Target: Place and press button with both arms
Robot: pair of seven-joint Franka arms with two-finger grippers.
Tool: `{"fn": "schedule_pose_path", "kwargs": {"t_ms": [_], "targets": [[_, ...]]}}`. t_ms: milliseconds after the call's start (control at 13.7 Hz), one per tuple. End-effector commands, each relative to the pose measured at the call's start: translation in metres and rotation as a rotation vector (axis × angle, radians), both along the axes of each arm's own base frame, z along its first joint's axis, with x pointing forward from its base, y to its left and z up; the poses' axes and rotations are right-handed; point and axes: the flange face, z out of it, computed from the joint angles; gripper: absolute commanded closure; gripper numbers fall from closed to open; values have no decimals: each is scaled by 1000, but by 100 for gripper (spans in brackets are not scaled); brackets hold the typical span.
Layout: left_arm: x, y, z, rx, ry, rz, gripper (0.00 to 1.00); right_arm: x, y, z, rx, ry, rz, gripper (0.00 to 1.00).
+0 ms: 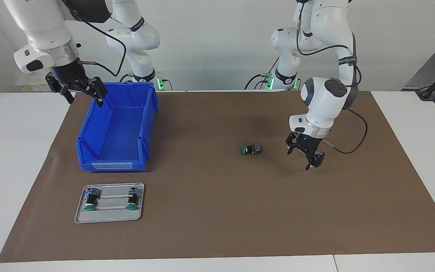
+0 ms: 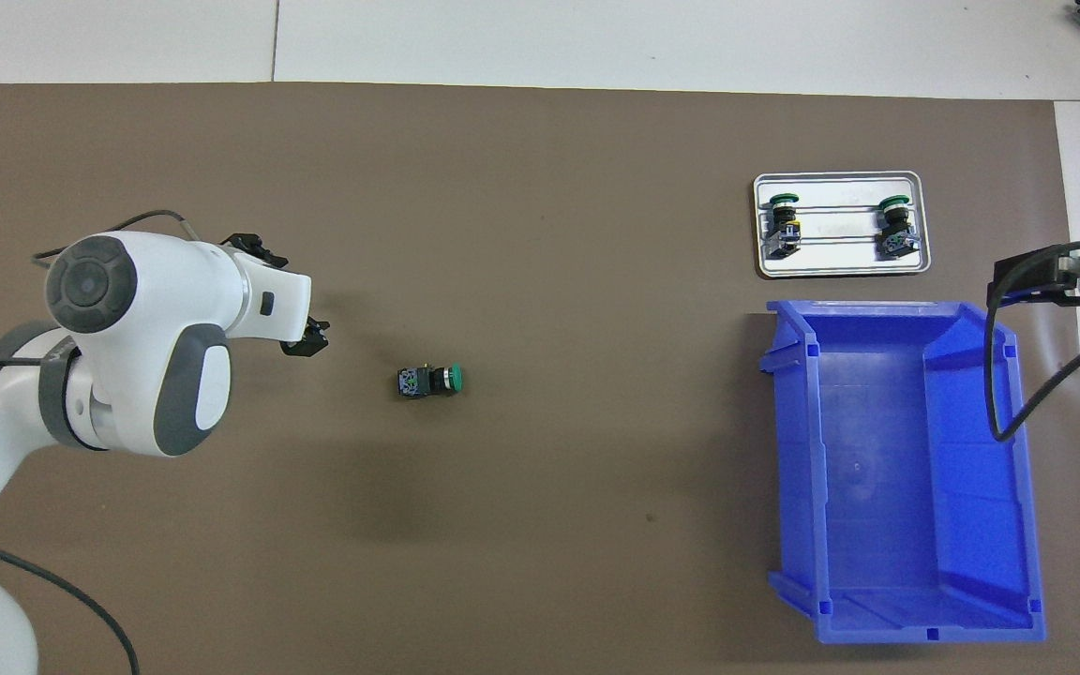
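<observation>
Both arms hang in the air, left gripper [image 1: 303, 153] low with jaws apart, right gripper [image 1: 77, 90] spread wide too.

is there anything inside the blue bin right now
No, the blue bin shows only its bare floor in the overhead view; the lone button lies on the mat.

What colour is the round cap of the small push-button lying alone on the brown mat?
Green cap, clearest in the overhead view.

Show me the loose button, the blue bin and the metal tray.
loose button [image 1: 250, 149]: facing view, on its black body.
blue bin [image 1: 146, 124]: facing view, on its side wall.
metal tray [image 1: 108, 216]: facing view, on its bare floor.
</observation>
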Motion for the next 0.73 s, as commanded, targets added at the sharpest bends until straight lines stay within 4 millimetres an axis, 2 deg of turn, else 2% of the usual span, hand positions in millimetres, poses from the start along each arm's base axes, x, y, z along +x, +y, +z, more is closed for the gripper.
{"fn": "schedule_pose_path", "kwargs": {"t_ms": [0,146,437,656], "targets": [[-16,-32,4,-5,14,-25,0,-3,-4,-1,3,-12,14,0],[-26,-58,5,0,36,-71,0,-3,-5,-1,3,-12,13,0],[-41,-80,5,15,88,-110,0,-4,-9,-1,3,-9,6,0],[-55,-104,3,26,112,-161,0,-4,-9,-1,3,-10,8,0]]}}
